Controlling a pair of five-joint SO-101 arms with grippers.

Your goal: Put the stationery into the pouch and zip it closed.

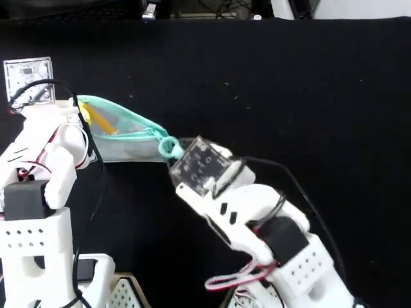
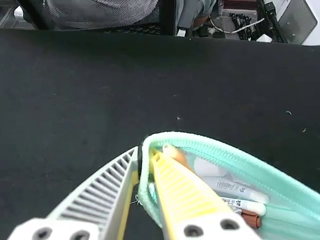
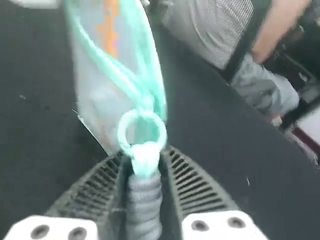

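Note:
A mint-green mesh pouch [image 1: 122,131] lies at the left of the black table, its zipper partly open. Inside it I see pens [image 2: 230,192], and an orange one [image 1: 101,120] shows through the mesh. My left gripper [image 2: 146,154] is shut on the pouch's end rim [image 2: 145,175], with its yellow finger [image 2: 175,185] inside the opening and its white finger [image 2: 107,187] outside. At the pouch's other end, my right gripper [image 3: 144,157] is shut on the zipper pull just below its ring [image 3: 142,131]. From above, the ring [image 1: 168,147] sits right at the right gripper [image 1: 174,160].
The small square at the far left is the circuit board on my left gripper. The black cloth [image 1: 289,96] stretches bare to the right and back. The table's far edge [image 2: 150,31] borders chairs and cables.

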